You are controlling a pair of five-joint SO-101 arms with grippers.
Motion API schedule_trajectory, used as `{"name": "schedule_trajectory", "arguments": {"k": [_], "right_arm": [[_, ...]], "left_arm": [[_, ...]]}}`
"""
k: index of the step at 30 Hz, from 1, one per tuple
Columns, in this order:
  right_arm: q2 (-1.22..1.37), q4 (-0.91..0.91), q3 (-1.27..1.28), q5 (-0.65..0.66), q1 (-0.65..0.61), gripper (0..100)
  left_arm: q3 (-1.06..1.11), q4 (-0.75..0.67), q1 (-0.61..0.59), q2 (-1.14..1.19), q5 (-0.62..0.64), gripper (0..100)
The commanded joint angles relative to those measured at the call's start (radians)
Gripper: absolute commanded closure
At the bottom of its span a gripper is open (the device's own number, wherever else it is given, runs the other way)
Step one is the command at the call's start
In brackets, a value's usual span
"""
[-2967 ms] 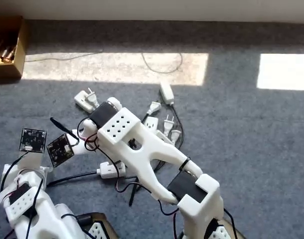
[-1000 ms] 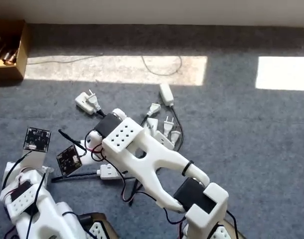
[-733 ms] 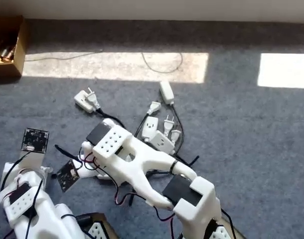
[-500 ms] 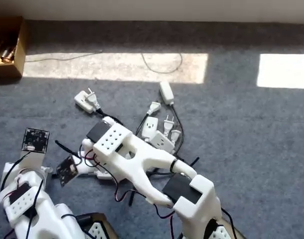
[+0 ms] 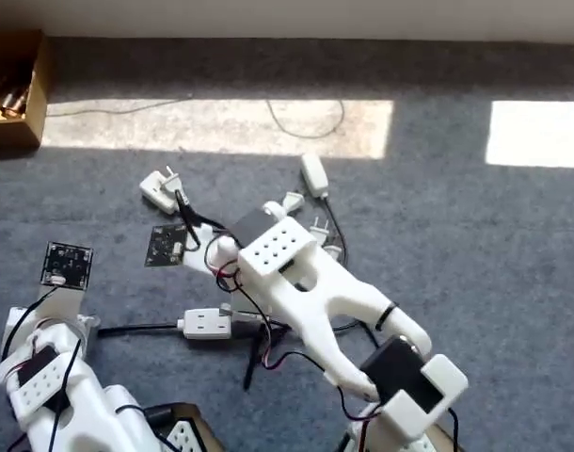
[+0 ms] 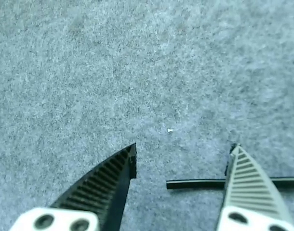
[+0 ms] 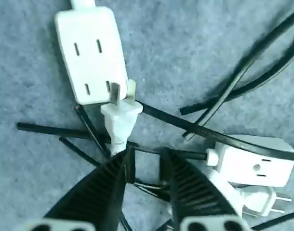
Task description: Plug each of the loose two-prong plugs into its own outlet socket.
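Just beyond right claw [image 7: 147,156], plug [image 7: 120,119] prongs touching outlet socket [image 7: 91,53]

The right arm [image 5: 306,282] stretches forward, wrist tipped down — the right gripper [image 7: 147,150] has its jaws a narrow gap apart. The left arm [image 5: 42,377] sits folded at the near corner, the left gripper [image 6: 183,145] spread wide.

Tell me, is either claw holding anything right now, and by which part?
Nothing is held. The left gripper is open over carpet; the right gripper is open, its tips just behind the cord end of the white plug.
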Motion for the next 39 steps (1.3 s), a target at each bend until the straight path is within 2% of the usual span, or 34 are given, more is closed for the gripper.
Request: {"name": "schedule_trajectory", "arguments": {"k": [1,3,6,8,13,16,28,34,39], "right_arm": [[-0.102,-0.087,0.131,-0.103,-0.044,75.8],[-0.127,-0.12,0.174,-0.241,-0.05,71.1],[-0.165,-0.196,0.211,-0.459,-0.022,71.7],[-0.173,-0.257,0.248,-0.497,0.022,73.7],[-0.183,-0.249,0.355,-0.5,0.085,74.9],[-0.208,-0.315,0.412,-0.46,0.085,74.9],[-0.395,-0.355,0.55,-0.315,-0.033,74.9],[-0.456,-0.341,0.549,-0.235,-0.033,74.6],[-0.403,-0.374,0.547,-0.198,-0.035,74.6]], "left_arm": [[0.062,0.006,-0.001,0.013,-0.018,69],[0.062,0.006,-0.001,0.013,-0.017,69],[0.062,0.006,-0.001,0.013,-0.017,69],[0.062,0.006,-0.001,0.013,-0.017,69],[0.062,0.006,-0.004,0.013,-0.017,69],[0.062,0.006,-0.004,0.013,-0.017,69],[0.079,0.005,-0.004,0.008,-0.017,69],[0.081,0.005,-0.004,0.007,-0.017,69],[0.081,0.005,-0.004,0.007,-0.017,69]]}}
